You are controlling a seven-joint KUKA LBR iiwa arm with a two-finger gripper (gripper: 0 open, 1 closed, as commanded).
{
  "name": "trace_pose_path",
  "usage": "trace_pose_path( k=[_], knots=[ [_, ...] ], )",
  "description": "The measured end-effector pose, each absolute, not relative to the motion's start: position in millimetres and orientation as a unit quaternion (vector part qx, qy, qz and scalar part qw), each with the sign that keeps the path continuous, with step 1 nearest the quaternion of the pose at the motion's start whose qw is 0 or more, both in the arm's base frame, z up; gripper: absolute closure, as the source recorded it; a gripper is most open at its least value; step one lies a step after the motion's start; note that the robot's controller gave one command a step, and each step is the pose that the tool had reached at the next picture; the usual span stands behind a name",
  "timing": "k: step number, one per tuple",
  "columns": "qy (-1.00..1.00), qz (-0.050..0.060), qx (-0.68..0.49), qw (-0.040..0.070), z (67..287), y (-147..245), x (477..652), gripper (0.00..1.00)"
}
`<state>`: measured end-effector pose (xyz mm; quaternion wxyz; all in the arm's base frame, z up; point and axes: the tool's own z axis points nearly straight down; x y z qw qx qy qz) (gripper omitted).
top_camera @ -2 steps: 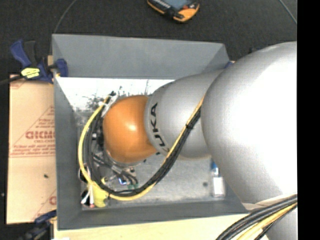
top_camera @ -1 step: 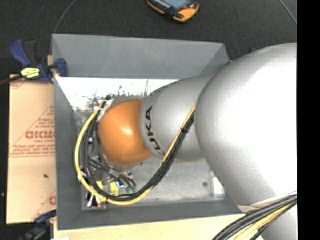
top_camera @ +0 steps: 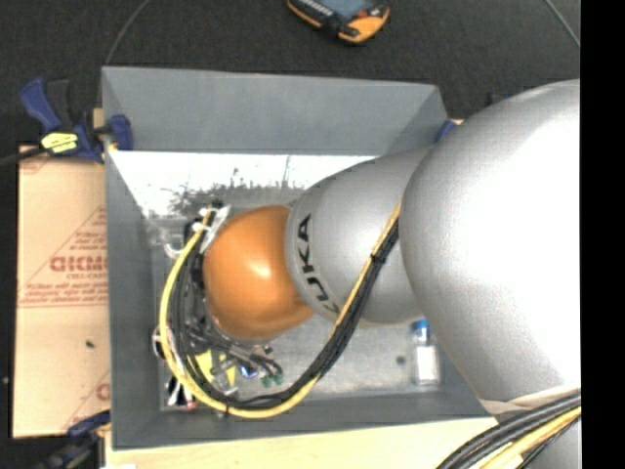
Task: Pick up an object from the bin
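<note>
The grey metal bin (top_camera: 273, 115) has a dull, speckled floor on its near side, with a bare patch towards the near right. On that patch, close to the near wall, lies a small clear bottle (top_camera: 424, 355) with a blue cap, alone and well apart from the gripper.

In the near left corner is a small heap of loose things (top_camera: 246, 371). Bits of green, blue and yellow show there, but what each one is cannot be made out. The gripper (top_camera: 210, 345) hangs low over this heap as a dark mass. It may be touching the heap, though the wrist above hides the contact. Whether the gripper is spread, pressed together or pinching anything cannot be told.

Just above the gripper sits the rounded orange cover (top_camera: 249, 272) of the wrist. Yellow and black cables (top_camera: 181, 291) loop round its left side and along the near edge. The broad silver arm (top_camera: 469, 242) comes in from the right and covers much of that side of the bin.

Farther back, the bin's floor is bright with dark smudges, and the far wall rises plain and grey. Beyond the bin is a black surface (top_camera: 195, 18), and on it at the far side lie an orange-and-black handheld device (top_camera: 339, 8) and a thin wire (top_camera: 146, 13).
</note>
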<state>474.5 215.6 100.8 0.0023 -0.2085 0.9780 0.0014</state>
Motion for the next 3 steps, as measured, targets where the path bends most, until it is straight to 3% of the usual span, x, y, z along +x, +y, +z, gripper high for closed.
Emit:
trace_pose_path(
  k=[1,2,3],
  knots=[
    [0.983,0.001,-0.182,0.003,71.4,191.9,491.1,0.0],
    [0.947,0.0,-0.321,0.006,72.3,200.9,478.5,1.0],
    [0.947,0.001,-0.321,0.006,72.3,201.0,478.5,1.0]
  ],
)
